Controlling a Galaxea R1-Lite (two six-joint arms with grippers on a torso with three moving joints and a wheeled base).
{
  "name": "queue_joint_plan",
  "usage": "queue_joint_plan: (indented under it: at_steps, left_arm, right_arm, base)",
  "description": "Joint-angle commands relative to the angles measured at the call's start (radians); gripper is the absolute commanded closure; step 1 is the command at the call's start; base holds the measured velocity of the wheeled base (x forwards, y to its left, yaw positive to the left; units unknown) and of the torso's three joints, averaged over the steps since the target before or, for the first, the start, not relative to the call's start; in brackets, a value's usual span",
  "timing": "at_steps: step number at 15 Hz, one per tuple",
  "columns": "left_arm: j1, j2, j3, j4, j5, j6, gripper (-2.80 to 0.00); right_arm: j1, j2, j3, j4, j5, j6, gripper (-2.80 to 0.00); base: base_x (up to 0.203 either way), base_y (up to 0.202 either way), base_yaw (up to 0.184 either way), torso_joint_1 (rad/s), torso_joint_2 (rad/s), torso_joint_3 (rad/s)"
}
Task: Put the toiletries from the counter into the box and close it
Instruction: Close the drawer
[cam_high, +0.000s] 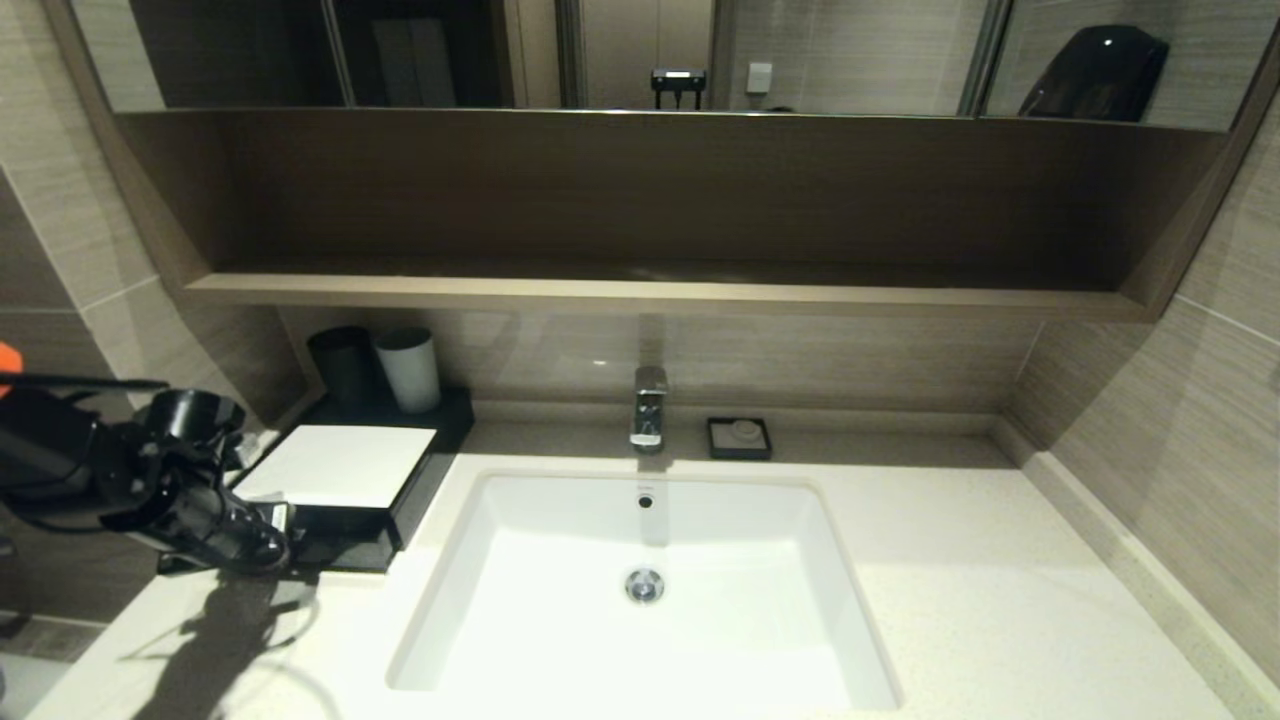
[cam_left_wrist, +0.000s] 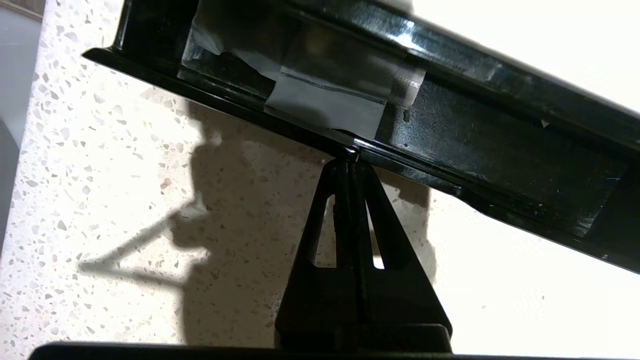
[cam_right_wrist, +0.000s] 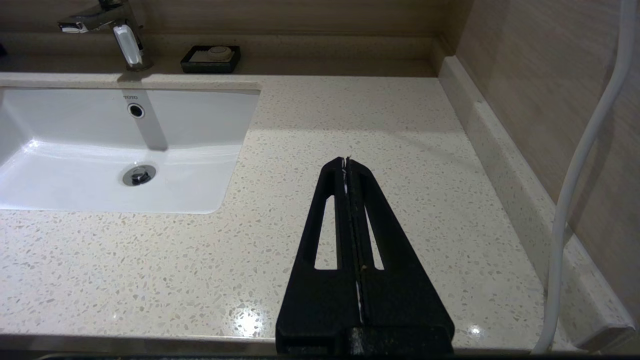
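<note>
Clenched and touching the drawer's front lip, your left pincer should push squarely along the cream speckled stone desk until the low black box, at its back-left beside the basin, takes in its shallow drawer holding clear-wrapped packets.

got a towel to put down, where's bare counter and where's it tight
Bare counter runs right of the sink, from the soap dish to the side wall; only the shut right gripper hangs over it. Left of the sink is tight: the box, two cups and the shut left gripper at its drawer edge.
</note>
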Motion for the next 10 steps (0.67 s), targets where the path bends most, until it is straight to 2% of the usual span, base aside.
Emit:
queue_joint_plan:
  at_steps: [1,10]
  left_arm:
    - [-0.003,0.007,-0.013,0.001,0.000,-0.001,0.00]
    - [-0.003,0.024,-0.042,0.000,-0.001,-0.010,0.00]
  right_arm:
    - [0.000,0.000,-0.001,0.000,0.000,-0.001,0.00]
    - [0.000,0.000,0.001,0.000,0.000,0.000,0.00]
  base:
    - [0.000,0.000,0.000,0.000,0.00,0.000]
    - [0.000,0.000,0.000,0.000,0.00,0.000]
